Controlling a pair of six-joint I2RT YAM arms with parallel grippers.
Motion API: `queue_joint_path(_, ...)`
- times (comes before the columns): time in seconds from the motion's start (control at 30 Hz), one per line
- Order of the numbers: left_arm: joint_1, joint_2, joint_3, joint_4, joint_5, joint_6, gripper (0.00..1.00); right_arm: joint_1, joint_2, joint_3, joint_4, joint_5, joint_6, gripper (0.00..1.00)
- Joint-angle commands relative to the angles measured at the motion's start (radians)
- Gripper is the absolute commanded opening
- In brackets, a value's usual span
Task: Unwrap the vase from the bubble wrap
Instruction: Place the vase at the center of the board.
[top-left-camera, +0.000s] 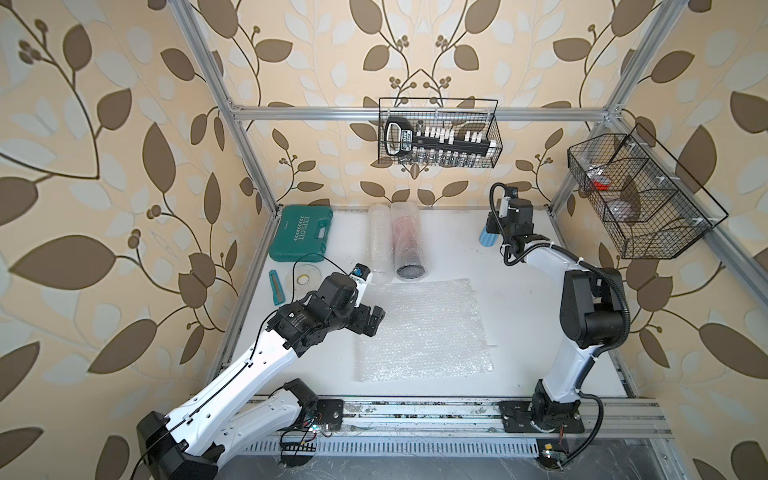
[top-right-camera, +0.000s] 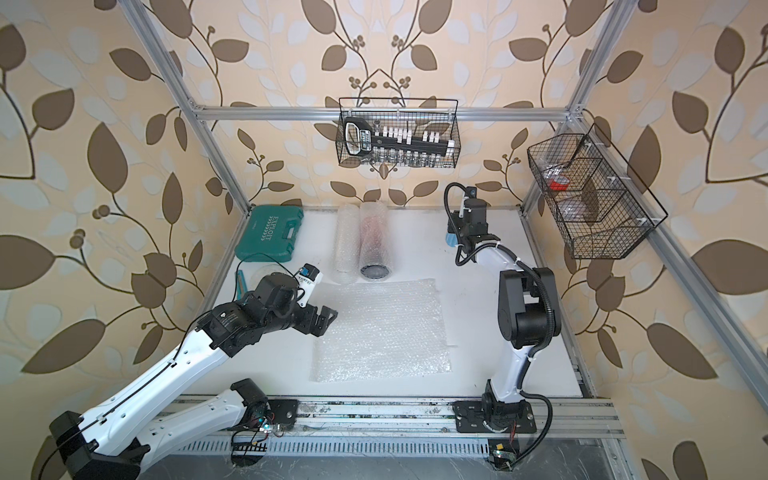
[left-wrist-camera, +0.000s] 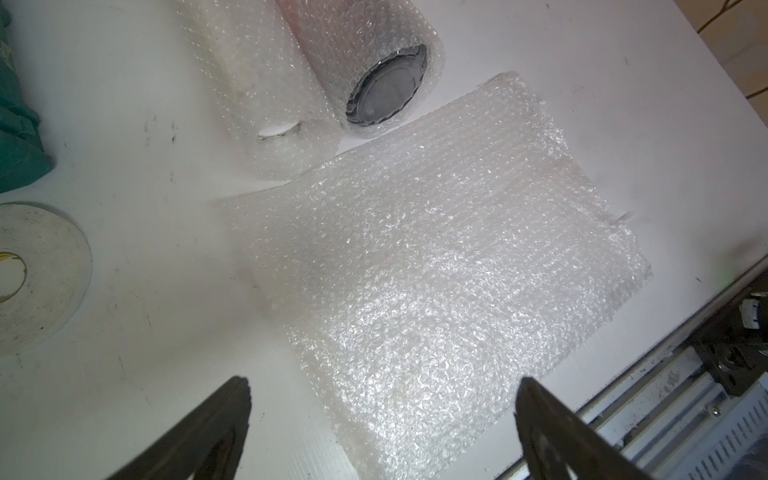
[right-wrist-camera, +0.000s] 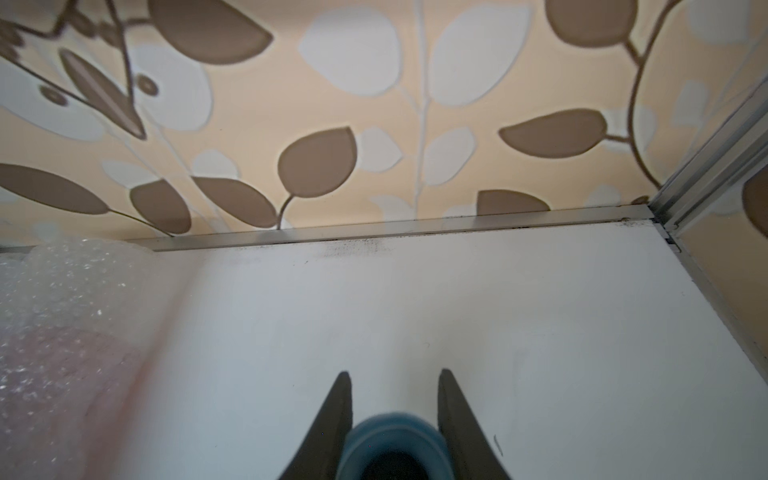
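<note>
Right arm (top-left-camera: 590, 307) stretched toward desk's (top-left-camera: 523, 340) back edge, right claw (right-wrist-camera: 395, 376) gripping blue vase (right-wrist-camera: 395, 442), left claw (left-wrist-camera: 382, 384) gaping over bubble wrap (left-wrist-camera: 436, 270) left edge.

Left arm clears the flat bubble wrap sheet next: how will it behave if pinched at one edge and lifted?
Probably floppy: the flat bubble wrap sheet lies thin and flat on the table, so it should drape from the pinch. Likely very light, being clear film and air. Pushed, it may slide or bunch rather than roll.
</note>
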Motion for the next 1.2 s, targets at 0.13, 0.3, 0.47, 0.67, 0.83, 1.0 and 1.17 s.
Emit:
queue_joint_path(0.13,0.016,-0.003,0.033,0.000,-0.007,0.022,0.99,-0.017,0.087,0.100,0.057,0.102,0.014,0.19)
queue_joint_path(0.3,0.020,-0.002,0.032,0.002,-0.002,0.022,0.99,-0.025,0.135,0.143,0.058,0.117,0.013,0.19)
queue_joint_path(0.47,0.024,-0.002,0.034,0.003,0.010,0.022,0.99,-0.035,0.171,0.154,0.074,0.128,0.023,0.19)
queue_joint_path(0.67,0.032,-0.001,0.032,0.005,0.018,0.022,0.99,-0.037,0.208,0.159,0.097,0.126,0.011,0.20)
queue_joint_path(0.83,0.034,-0.001,0.031,0.005,0.019,0.023,0.99,-0.036,0.223,0.155,0.098,0.126,0.013,0.23)
queue_joint_path(1.0,0.038,0.002,0.032,0.005,0.026,0.023,0.99,-0.036,0.209,0.131,0.095,0.127,0.017,0.42)
queue_joint_path(1.17,0.042,0.006,0.033,0.004,0.032,0.022,0.99,-0.036,0.166,0.099,0.075,0.105,0.018,0.64)
